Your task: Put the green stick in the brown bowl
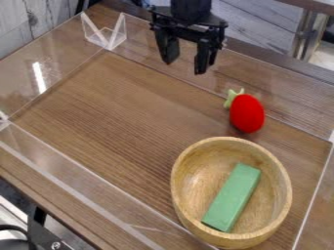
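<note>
The green stick point(233, 197), a flat light-green block, lies inside the brown bowl point(189, 181), slanting from the bowl's floor up toward its right side. The wooden bowl stands at the near right of the table. My gripper point(182, 58) hangs far from it at the back, above the table's far edge, pointing down. Its two dark fingers point(166, 51) are spread apart with nothing between them.
A red strawberry-like toy point(247, 112) with green leaves lies just behind the bowl on the right. Clear plastic walls point(39, 73) fence the wooden tabletop, with a folded clear piece point(102, 31) at the back left.
</note>
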Motion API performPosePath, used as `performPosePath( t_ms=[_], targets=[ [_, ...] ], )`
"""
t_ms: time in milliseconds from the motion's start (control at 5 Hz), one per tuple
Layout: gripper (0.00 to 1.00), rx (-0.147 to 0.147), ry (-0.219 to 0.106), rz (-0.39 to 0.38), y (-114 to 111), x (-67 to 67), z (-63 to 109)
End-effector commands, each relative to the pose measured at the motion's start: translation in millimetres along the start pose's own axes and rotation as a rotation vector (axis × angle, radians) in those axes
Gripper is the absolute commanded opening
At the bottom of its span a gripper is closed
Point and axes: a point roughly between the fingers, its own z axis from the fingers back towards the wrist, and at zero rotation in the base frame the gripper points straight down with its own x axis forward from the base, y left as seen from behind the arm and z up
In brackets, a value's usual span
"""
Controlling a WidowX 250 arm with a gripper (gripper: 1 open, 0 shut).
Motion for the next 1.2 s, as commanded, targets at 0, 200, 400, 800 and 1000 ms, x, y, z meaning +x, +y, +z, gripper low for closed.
performPosePath(
  t_ms=[0, 200, 400, 800, 1000],
  targets=[
    [1.0, 0.009, -0.091, 0.0, -10.4, 1.1, 32.6],
    [1.0, 0.009, -0.116, -0.036, -20.3, 6.2, 29.3],
    [1.0, 0.005, -0.102, -0.085, -29.1, 8.8, 15.0],
    [1.0, 0.008, -0.107, -0.075, 7.3, 11.4, 27.9],
    [1.0, 0.013, -0.119, 0.0, 9.9, 7.9, 28.4]
  ],
)
